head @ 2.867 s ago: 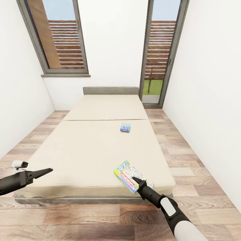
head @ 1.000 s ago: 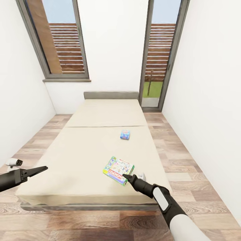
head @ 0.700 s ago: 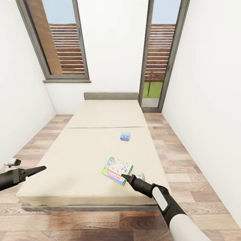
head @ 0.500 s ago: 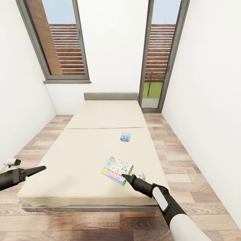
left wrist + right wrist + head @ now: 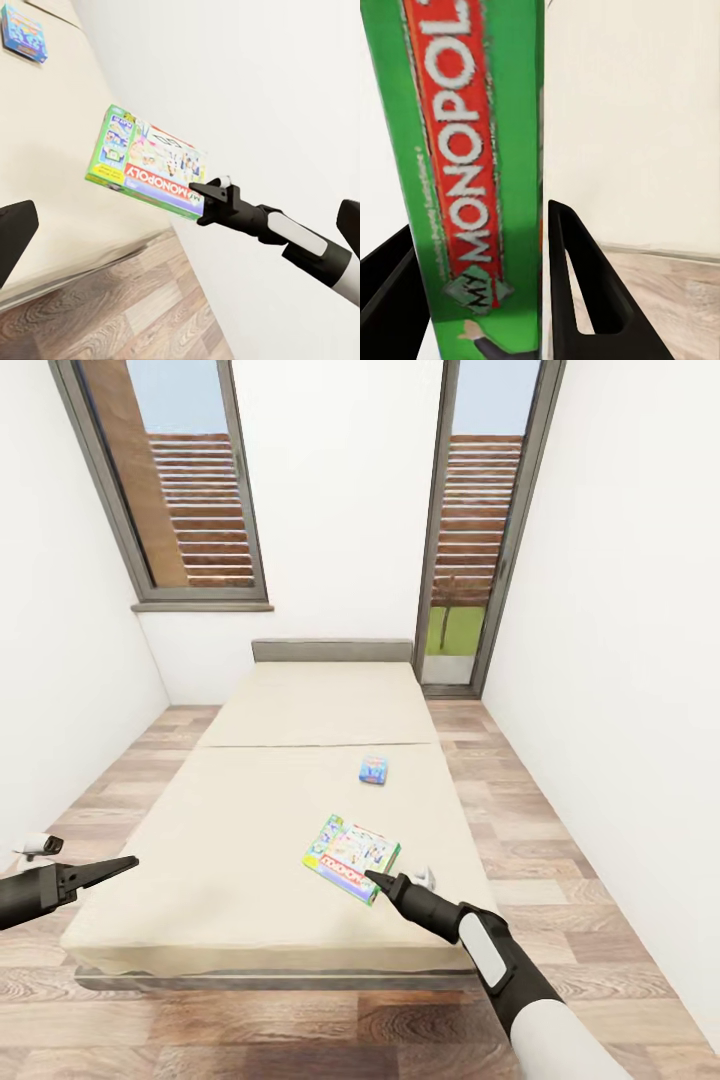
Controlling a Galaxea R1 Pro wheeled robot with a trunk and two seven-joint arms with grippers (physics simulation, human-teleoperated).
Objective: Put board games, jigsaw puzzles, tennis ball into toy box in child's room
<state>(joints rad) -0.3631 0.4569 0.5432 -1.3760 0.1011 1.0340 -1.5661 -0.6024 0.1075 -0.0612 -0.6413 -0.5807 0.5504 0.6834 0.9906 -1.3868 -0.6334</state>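
On the beige bed (image 5: 250, 820) my right gripper (image 5: 372, 880) is shut on the near edge of a green Monopoly board game (image 5: 351, 855), which it holds slightly above the mattress. The left wrist view shows that box (image 5: 146, 165) raised, with the right gripper (image 5: 201, 196) at its corner. In the right wrist view the green box edge (image 5: 472, 150) sits between the two black fingers (image 5: 577, 292). A small blue board game (image 5: 373, 769) lies flat mid-bed. My left gripper (image 5: 125, 863) hovers open over the bed's near left corner, holding nothing.
White walls close in on both sides, with strips of wood-plank floor (image 5: 540, 830) along the bed. A grey-framed window (image 5: 190, 480) and a tall glass door (image 5: 470, 540) stand behind the grey headboard (image 5: 332, 650).
The right gripper has carried the Monopoly box from the bed's near right edge leftward and further onto the bed, lifting it a little. The camera view has shifted slightly. The left arm barely moved.
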